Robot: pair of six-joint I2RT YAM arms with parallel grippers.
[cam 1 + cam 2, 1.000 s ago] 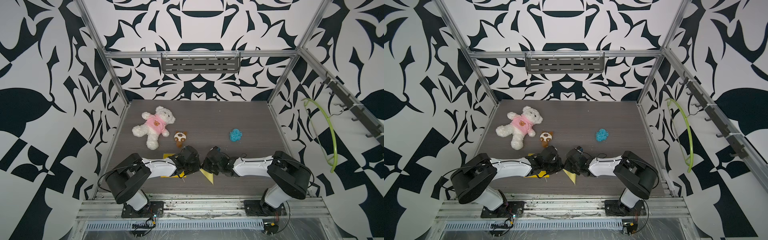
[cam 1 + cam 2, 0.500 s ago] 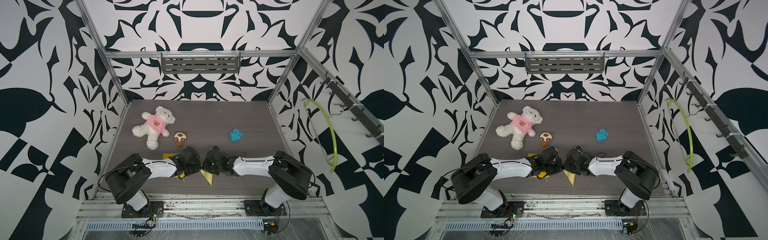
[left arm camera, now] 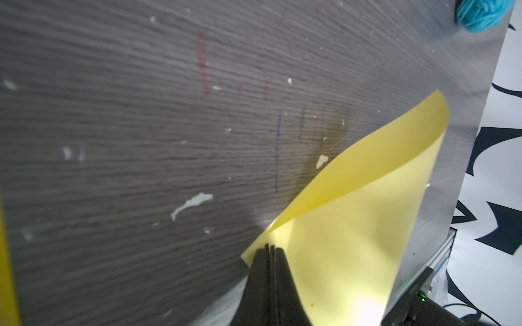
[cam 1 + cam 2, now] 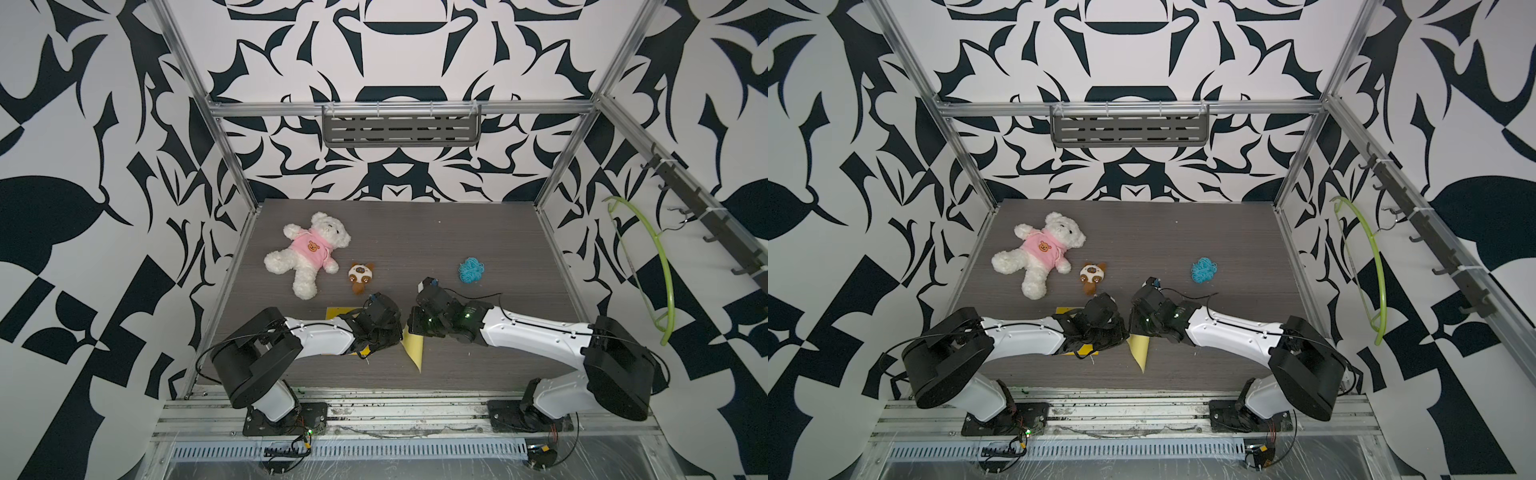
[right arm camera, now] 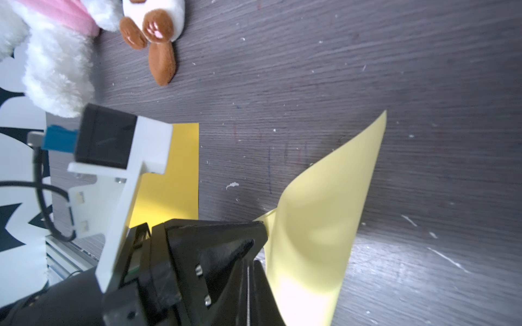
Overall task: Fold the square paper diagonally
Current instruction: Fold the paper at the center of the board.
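Right pincer (image 5: 248, 264) rose, paper (image 5: 319, 211) pointing frontward (curled)

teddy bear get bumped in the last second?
No. The teddy bear lies where it did, at the same gap from the table's left edge rail in a top view.

Pale yel. paper (image 3: 353, 240), curled, part-lifted.

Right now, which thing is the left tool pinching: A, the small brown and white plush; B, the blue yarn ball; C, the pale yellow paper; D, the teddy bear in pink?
C: in the left wrist view the left tool is shut on a corner of the pale yellow paper, which curls up off the table.
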